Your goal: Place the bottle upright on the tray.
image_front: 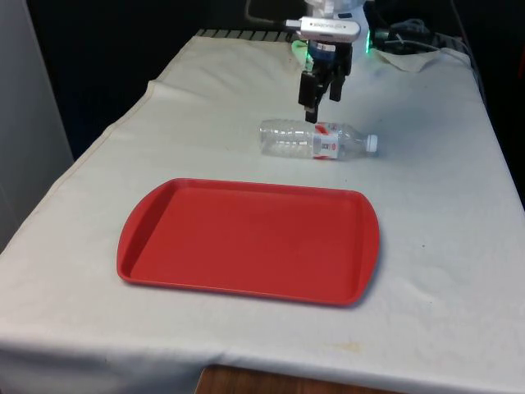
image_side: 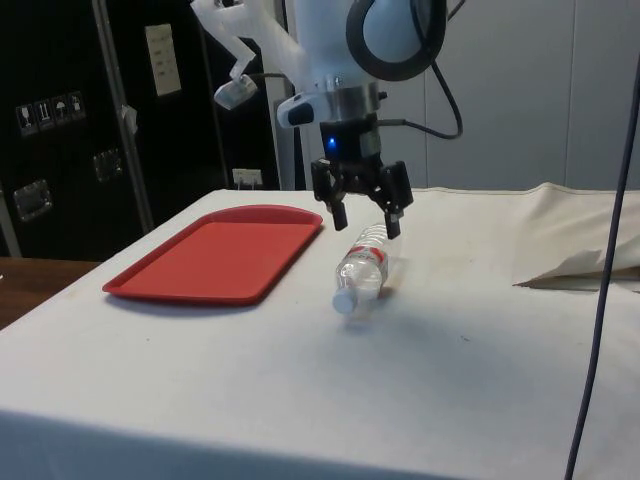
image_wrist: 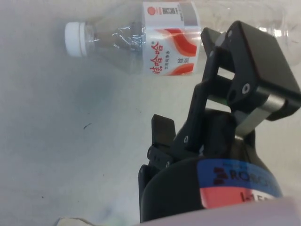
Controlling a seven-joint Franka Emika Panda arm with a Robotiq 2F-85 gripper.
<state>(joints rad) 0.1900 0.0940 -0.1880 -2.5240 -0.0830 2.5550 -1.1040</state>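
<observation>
A clear plastic bottle [image_front: 316,139] [image_side: 362,272] [image_wrist: 155,44] with a red-and-white label lies on its side on the white cloth. Its white cap [image_front: 371,143] points to the front view's right. My gripper [image_front: 322,105] [image_side: 364,212] hangs open just above the bottle's middle, a little to its far side, with nothing between the fingers and not touching it. The flat red tray [image_front: 246,279] [image_side: 215,255] lies on the near side of the bottle, a short gap away, with nothing on it.
Cables and bunched cloth [image_front: 414,51] lie at the table's far end on the front view's right. A raised fold of cloth [image_side: 580,262] sits to the right of the bottle in the side view. Bare cloth surrounds the tray on all sides.
</observation>
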